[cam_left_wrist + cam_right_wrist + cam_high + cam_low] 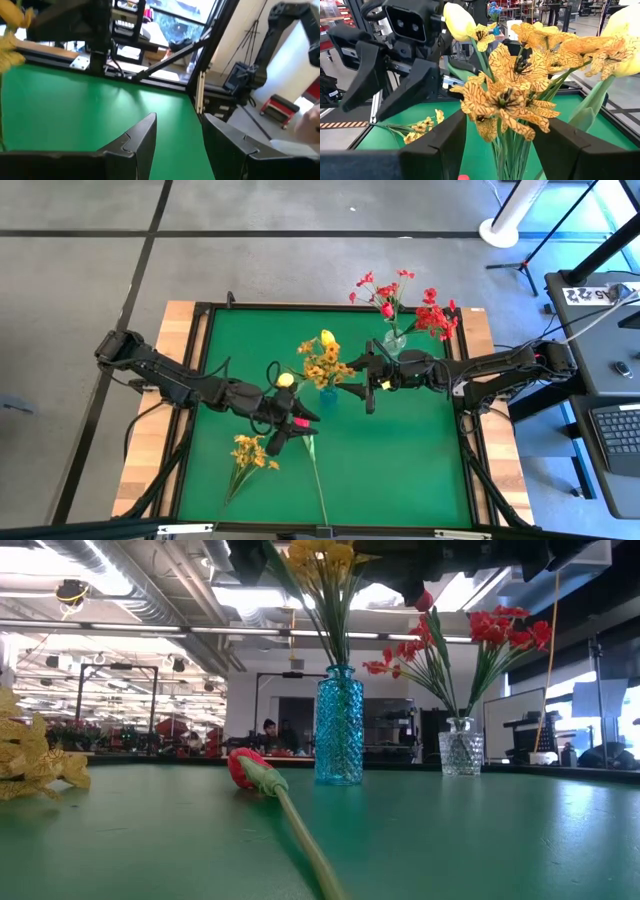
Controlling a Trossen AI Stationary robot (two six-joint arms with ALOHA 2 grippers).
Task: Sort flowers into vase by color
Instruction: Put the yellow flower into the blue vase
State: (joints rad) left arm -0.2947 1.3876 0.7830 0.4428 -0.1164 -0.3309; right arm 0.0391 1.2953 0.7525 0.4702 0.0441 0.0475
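A sorting step is judged to be between placements: yellow flowers (322, 360) are seen standing in the blue cut-glass vase (339, 726) near the tabletop's middle, and red flowers (432, 318) in the clear glass vase (461, 747) toward the far right. Two pieces are not yet sorted: a red tulip (246, 768) is seen lying flat on the green tabletop (400, 450), its thin green stem running toward the near edge, and a yellow-orange blossom cluster (252, 452) is seen lying at the near left. The right gripper (497, 145) is held level with the yellow bouquet, its fingers spread on either side of the stems with clear gaps, nothing pinched. The left gripper (177, 135) is poised above the red tulip's head, fingers spread and empty. The next move is judged to call for a descent onto the red tulip's slender stem. The blossoms appear fabric-like, veined and ruffled; the tulip heads are smooth and rounded; the blue vase is faceted, the tabletop matte.
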